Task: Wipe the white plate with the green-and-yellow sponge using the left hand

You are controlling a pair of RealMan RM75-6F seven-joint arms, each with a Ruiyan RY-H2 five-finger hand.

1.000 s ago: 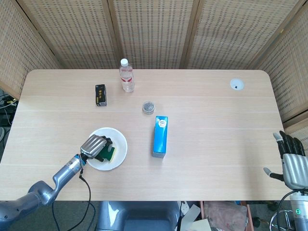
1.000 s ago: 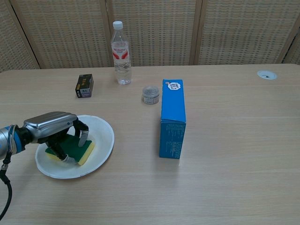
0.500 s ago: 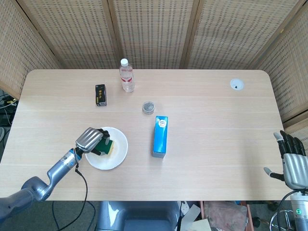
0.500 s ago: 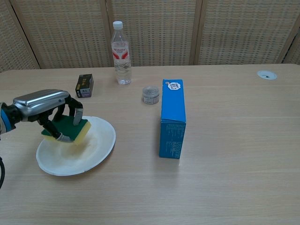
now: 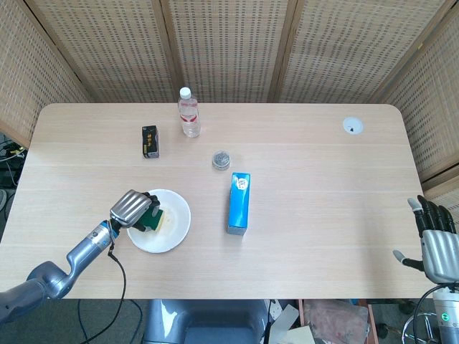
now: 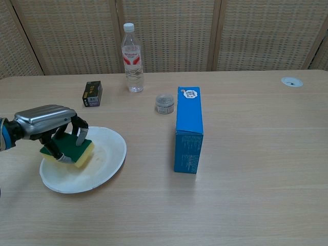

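Over the left part of the white plate point(image 6: 102, 169), the left hand point(image 6: 48, 123) holds the green-and-yellow sponge point(image 6: 72, 151). Its fingers point(image 6: 81, 134) curl down over the green top of the sponge and grip it from above, and the yellow layer shows below them on the side toward the camera. In the chest view the sponge is tilted and sits over the left rim area of the plate; I cannot tell if its bottom touches the plate surface. In the head view the same hand point(image 5: 131, 208) covers most of the sponge point(image 5: 153, 217), and the plate point(image 5: 172, 229) lies near the front left of the table point(image 5: 323, 201).

The right hand point(image 5: 434, 244) is beside the right edge of the table, well apart from everything, with its fingers spread and holding nothing.

On the table I count one plate, one sponge, one clear water bottle point(image 6: 132, 51) standing upright at the back, one small black box point(image 6: 92, 94) to the left of the bottle, one small round tin point(image 6: 164, 103) near the middle, and one tall blue carton point(image 6: 187, 130) standing upright just in front of the tin. One round white grommet point(image 6: 291, 81) is in the table surface at the far right.
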